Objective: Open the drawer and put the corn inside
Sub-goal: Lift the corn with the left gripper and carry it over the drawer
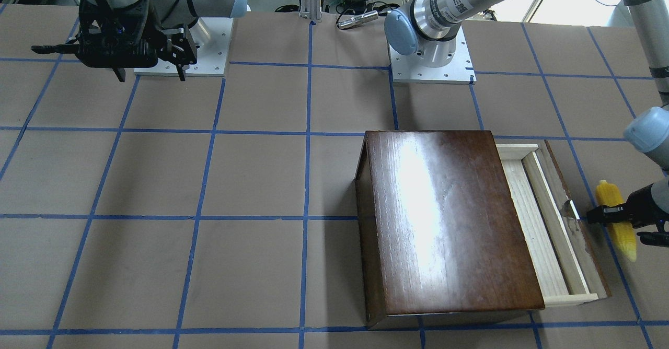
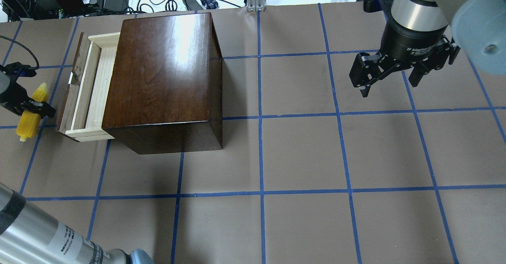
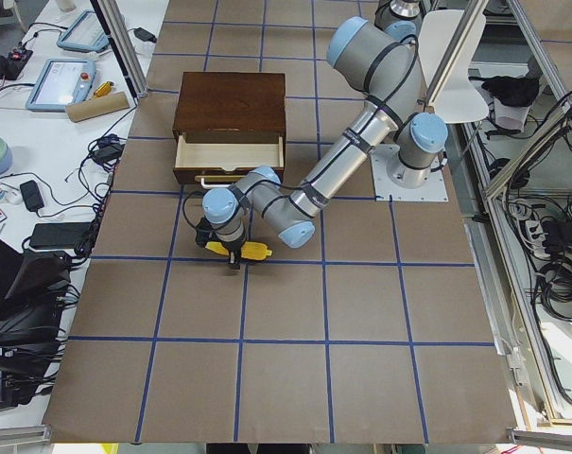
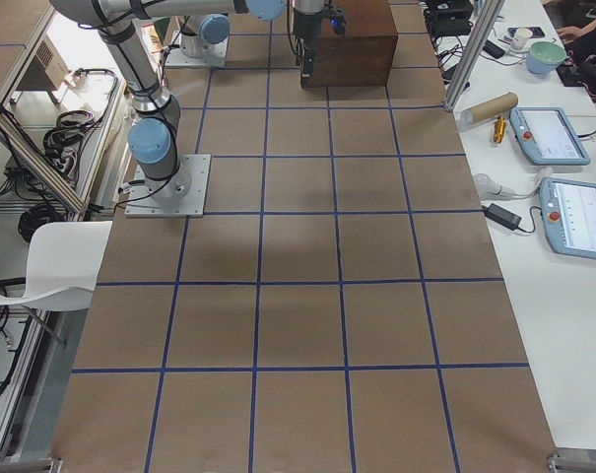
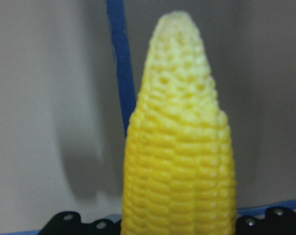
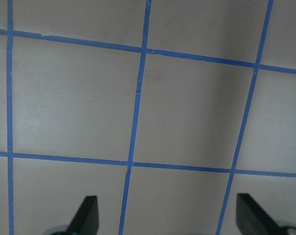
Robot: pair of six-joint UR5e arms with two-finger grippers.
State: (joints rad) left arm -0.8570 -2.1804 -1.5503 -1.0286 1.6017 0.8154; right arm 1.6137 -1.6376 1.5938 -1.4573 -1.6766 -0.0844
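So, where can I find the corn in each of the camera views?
Front-facing: the corn at the right edge, beside the open drawer.
Overhead: corn at the left edge, beside the drawer.
Exterior left: corn centre-left, under the near arm's wrist.
Exterior right: not visible.
Left wrist: corn fills the centre.
Right wrist: not in it.
Shared landmark: the dark wooden box.

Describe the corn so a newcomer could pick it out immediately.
Find the big dark wooden box on the taped table; its pale drawer is pulled open on one side. Just beyond the drawer's front panel, the left hand grips the corn across its middle. It is the only bright yellow, bumpy, tapered thing there.
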